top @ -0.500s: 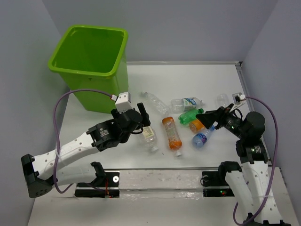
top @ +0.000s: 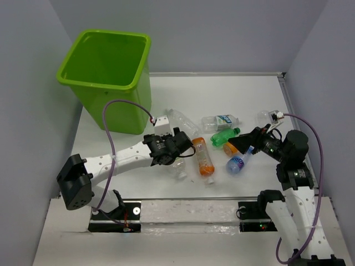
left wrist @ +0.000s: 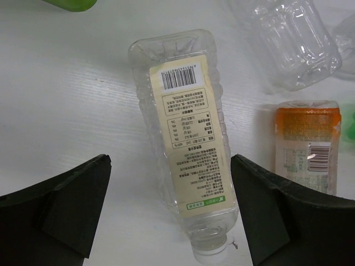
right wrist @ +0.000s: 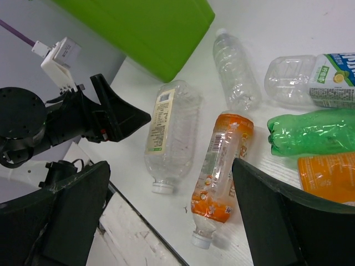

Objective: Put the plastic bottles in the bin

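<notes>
The lime-green bin (top: 105,72) stands at the back left. Several plastic bottles lie on the white table. My left gripper (top: 183,149) is open and hangs over a clear bottle with a cream label (left wrist: 188,144). Its fingers (left wrist: 61,210) stand either side of the neck end without touching. Beside that bottle lies an orange bottle (top: 203,157), also in the left wrist view (left wrist: 308,144). My right gripper (top: 244,145) is open and empty, near a green bottle (top: 224,136), a short orange bottle (top: 230,148) and a blue bottle (top: 237,162). In the right wrist view its fingers (right wrist: 294,216) frame the orange bottle (right wrist: 222,166).
A clear bottle (top: 183,119) lies near the bin's foot. A clear blue-labelled bottle (top: 220,121) and another clear bottle (top: 264,117) lie further back. The purple cable (top: 119,108) loops above my left arm. Grey walls close the table at the back and right.
My left arm has moved down and turned, bringing its gripper over the cream-labelled clear bottle. My right gripper has shifted slightly. No bottle has moved.
</notes>
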